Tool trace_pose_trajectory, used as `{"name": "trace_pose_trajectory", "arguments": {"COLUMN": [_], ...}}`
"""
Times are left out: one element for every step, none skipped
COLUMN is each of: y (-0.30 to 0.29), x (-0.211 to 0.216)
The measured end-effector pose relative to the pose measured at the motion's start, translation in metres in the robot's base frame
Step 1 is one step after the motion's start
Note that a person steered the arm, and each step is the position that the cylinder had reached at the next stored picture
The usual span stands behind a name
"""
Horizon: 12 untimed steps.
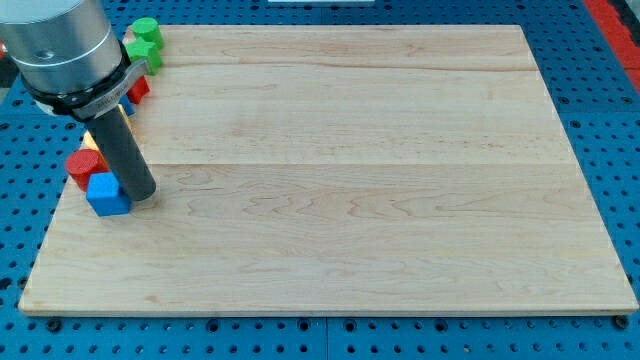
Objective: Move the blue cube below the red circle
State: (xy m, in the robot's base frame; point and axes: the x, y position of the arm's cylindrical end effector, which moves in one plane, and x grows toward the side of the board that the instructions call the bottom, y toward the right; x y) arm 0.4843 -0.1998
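Blue cube (107,193): bright blue, top and two side faces showing, near the wooden board's (340,170) left edge.
Red circle (83,166): red round block, touching the cube's upper-left side.
My tip (143,193): plain rod end with no jaws, touching the cube's right side.
Other blocks: green ones (146,40) at the view's top left; more are half hidden behind the arm.

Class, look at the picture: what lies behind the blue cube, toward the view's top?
Right behind the blue cube sits a red block, then a sliver of yellow block. My tip stands at the cube's right. The rod covers whatever else lies there.
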Motion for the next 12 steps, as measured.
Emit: {"name": "trace_pose_trajectory", "arguments": {"y": [-0.013, -0.024, -0.013, -0.013, -0.015, -0.024, -0.025, -0.038, -0.063, -0.064, -0.064, -0.102], "x": [0.0, 0.0, 0.027, 0.035, 0.035, 0.035, 0.037, 0.038, 0.037, 0.045, 0.074, 0.098]}}
